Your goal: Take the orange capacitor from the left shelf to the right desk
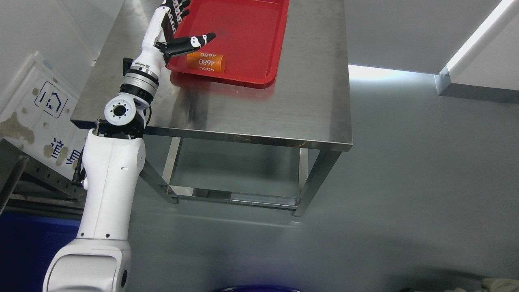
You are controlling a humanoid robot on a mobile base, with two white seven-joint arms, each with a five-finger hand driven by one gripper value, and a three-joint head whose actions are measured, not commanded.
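An orange capacitor (206,63) printed with "4680" lies on its side in the near left corner of a red tray (259,44) on a steel table (259,109). My left hand (178,24) reaches over the tray's left edge, fingers spread and holding nothing. Its thumb (194,41) points right, just above the capacitor and apart from it. The other fingers extend up past the picture's top edge. The right arm does not show.
The steel table has open legs and a lower frame (235,196) above a grey floor. A white panel with blue markings (36,117) leans at the left. A blue surface (24,247) sits at the lower left.
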